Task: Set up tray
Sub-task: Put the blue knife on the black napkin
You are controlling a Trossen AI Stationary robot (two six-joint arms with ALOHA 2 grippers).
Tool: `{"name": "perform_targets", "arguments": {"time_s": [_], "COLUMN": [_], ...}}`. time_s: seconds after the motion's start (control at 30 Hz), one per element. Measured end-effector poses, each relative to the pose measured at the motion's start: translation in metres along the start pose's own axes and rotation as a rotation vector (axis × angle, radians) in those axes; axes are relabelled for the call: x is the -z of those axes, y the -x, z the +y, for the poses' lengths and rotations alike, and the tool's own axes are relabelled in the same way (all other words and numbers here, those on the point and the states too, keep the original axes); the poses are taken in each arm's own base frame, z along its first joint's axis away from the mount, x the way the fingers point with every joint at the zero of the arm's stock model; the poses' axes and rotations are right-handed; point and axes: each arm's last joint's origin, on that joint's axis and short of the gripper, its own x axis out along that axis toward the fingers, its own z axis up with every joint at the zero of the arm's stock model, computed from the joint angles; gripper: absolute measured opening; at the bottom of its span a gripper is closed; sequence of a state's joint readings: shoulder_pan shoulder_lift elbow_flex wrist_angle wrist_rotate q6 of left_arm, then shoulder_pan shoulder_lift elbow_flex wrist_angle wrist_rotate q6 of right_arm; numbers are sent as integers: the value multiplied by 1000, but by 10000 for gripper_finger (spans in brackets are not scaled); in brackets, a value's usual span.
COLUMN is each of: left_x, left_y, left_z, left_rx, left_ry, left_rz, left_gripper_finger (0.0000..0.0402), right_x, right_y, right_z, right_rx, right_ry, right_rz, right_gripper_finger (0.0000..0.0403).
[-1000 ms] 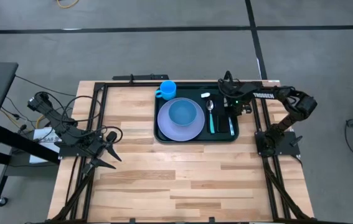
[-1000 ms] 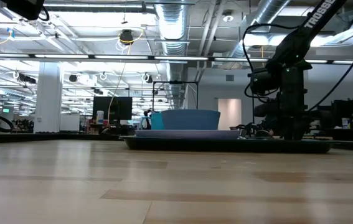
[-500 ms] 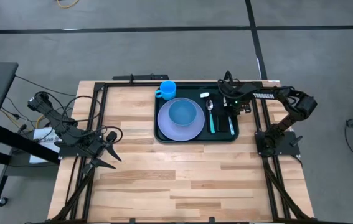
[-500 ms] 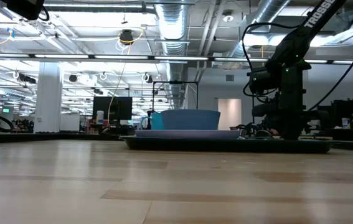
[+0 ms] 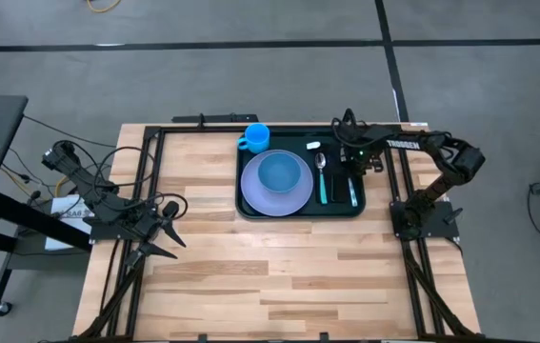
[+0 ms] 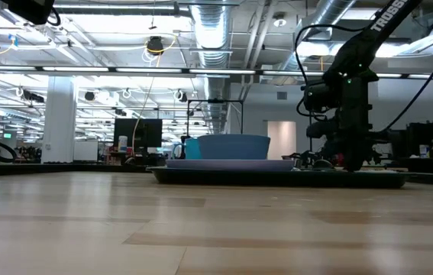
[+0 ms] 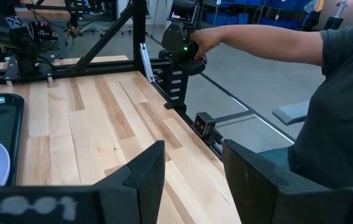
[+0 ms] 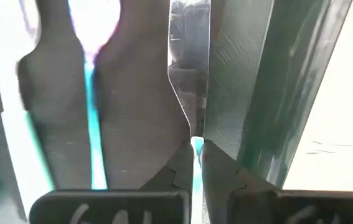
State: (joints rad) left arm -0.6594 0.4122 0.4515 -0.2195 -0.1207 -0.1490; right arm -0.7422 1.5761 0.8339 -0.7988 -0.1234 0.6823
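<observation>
Dark green tray (image 5: 247,206) sits at the far middle of the wooden desk (image 5: 279,276), long side running across. On it: a lavender plate (image 5: 290,199) toward my left end, with a blue bowl (image 5: 282,173) resting in it. A blue mug (image 5: 255,137) stands at the tray's far left corner, handle pointing out to the left; whether it is on the rim or just outside it I cannot tell.

To the right of the plate, cutlery lies in a row lengthwise: a spoon (image 5: 322,170) with a teal handle, then a second dark-and-teal utensil (image 5: 353,191) just beside it, nearest the tray's right edge. A small white object (image 5: 313,145) lies near the far rim.

My right end effector (image 5: 353,160) is down over the tray's far right corner, above the top end of that outer utensil. In the right wrist view my fingers (image 8: 216,168) are pinched nearly together with a thin teal strip (image 8: 196,163) between them, so I am closed on the utensil's handle.

My left end effector (image 5: 170,232) waits above the desk's left side, fingers apart, holding nothing.

A person's arm (image 7: 269,43) shows in the room beyond the desk's edge, reaching toward a dark device (image 7: 185,46).
</observation>
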Motion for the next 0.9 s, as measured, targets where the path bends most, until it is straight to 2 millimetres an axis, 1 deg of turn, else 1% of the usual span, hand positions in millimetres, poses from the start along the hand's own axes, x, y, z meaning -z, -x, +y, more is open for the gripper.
{"name": "perform_targets", "arguments": {"time_s": [0.1, 0.27, 0.37, 0.53, 0.9], "left_x": [0, 0, 0, 0, 0], "left_y": [0, 0, 0, 0, 0], "left_z": [0, 0, 0, 0, 0], "left_rx": [0, 1, 1, 1, 8], "left_ry": [0, 0, 0, 0, 1], "left_rz": [0, 0, 0, 0, 6], "left_gripper_finger": [148, 148, 148, 148, 148], "right_x": [-4, -12, -15, -15, -8], "right_y": [9, 23, 28, 28, 25], "right_z": [4, 11, 14, 15, 24], "right_rx": [-8, -26, -37, -29, -5], "right_ry": [0, -8, -37, -99, -125], "right_rz": [-10, -35, -53, -67, -103], "right_gripper_finger": [4, 11, 8, 6, 7]}}
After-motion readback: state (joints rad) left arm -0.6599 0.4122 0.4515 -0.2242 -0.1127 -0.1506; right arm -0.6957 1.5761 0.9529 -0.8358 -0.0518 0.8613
